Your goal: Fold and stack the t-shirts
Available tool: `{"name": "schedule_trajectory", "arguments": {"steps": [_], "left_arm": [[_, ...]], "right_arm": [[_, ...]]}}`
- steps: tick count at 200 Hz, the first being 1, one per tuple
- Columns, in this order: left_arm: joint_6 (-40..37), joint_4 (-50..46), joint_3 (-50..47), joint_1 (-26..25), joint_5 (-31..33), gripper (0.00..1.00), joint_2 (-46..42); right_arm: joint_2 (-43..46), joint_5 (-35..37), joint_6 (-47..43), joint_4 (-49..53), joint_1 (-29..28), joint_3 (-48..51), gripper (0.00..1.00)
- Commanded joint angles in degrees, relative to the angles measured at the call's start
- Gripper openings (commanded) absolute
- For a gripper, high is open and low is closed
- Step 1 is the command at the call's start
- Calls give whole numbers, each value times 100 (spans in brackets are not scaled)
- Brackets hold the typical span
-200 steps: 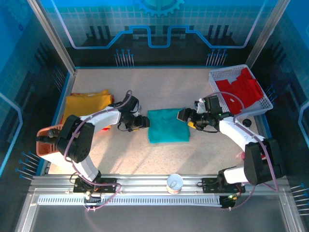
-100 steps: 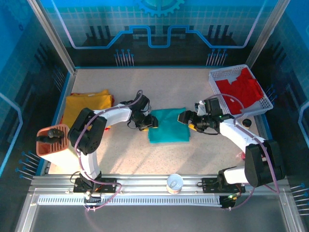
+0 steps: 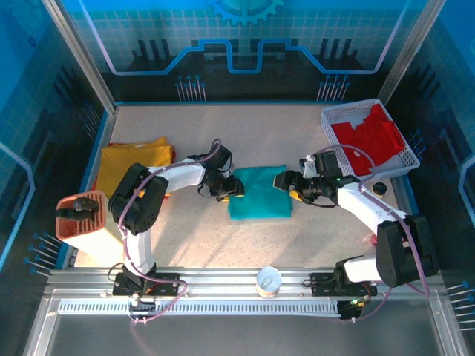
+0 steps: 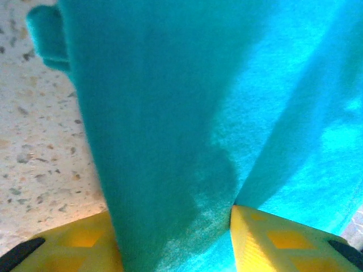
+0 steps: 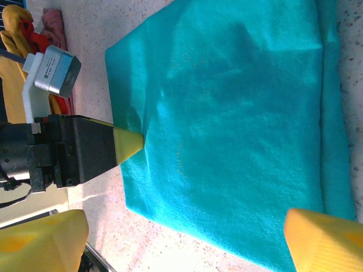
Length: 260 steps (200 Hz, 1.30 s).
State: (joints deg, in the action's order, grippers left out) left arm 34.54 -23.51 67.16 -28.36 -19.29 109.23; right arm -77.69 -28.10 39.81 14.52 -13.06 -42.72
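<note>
Over the last second the left gripper [image 3: 228, 187] has slid in from just off the cloth to the left edge of the teal-green t-shirt [image 3: 260, 194]. The right arm has barely shifted.

That shirt lies in the middle of the table [image 3: 260, 141], already folded to a compact rectangle. In the left wrist view a ridge of its cloth rises between the yellow fingertips [image 4: 74, 246], which have closed in on either side, so this claw appears to be pinching the left edge. The right gripper [image 3: 286, 182] hovers at the shirt's right edge. Its wrist view shows the jaws spread wide with nothing between them, and the left gripper's yellow tip touching the far edge.

Further out, the mustard-yellow t-shirt [image 3: 130, 162] lies at the table's left side, well apart from the teal one. The red t-shirt [image 3: 371, 137] sits crumpled in the white mesh basket [image 3: 338, 117] at the far right.

I judge the step in hand to be taking hold of the folded teal shirt at both ends. That would serve either a last fold or carrying it to stack on the yellow one. The red shirt is not yet started. The next move calls for the right claw to close on its edge, catching every layer. Both arms should then lift together and level, so that the fold does not slump open.
</note>
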Motion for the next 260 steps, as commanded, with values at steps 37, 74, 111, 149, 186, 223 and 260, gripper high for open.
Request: {"name": "schedule_trajectory", "arguments": {"steps": [37, 74, 111, 149, 186, 223, 260], "left_arm": [[-256, -651, 210, -1, 487, 51, -156], [-101, -377, 256, -38, 165, 51, 94], [-19, -164, 317, -51, -107, 50, 252], [61, 175, 318, -107, -412, 47, 337], [120, 301, 324, -118, -449, 42, 454], [107, 318, 280, -119, -371, 22, 546], [-224, -131, 423, -120, 64, 2, 443]], "right_arm": [[61, -73, -219, 182, 70, 74, 90], [92, -65, -219, 156, 84, 209, 90], [140, -55, -246, 182, 128, 245, 90], [123, -66, -229, 160, 133, 263, 90], [114, -82, -220, 173, 129, 290, 90], [114, -56, -221, 200, 132, 306, 89], [129, -47, -244, 260, 139, 282, 89]]}}
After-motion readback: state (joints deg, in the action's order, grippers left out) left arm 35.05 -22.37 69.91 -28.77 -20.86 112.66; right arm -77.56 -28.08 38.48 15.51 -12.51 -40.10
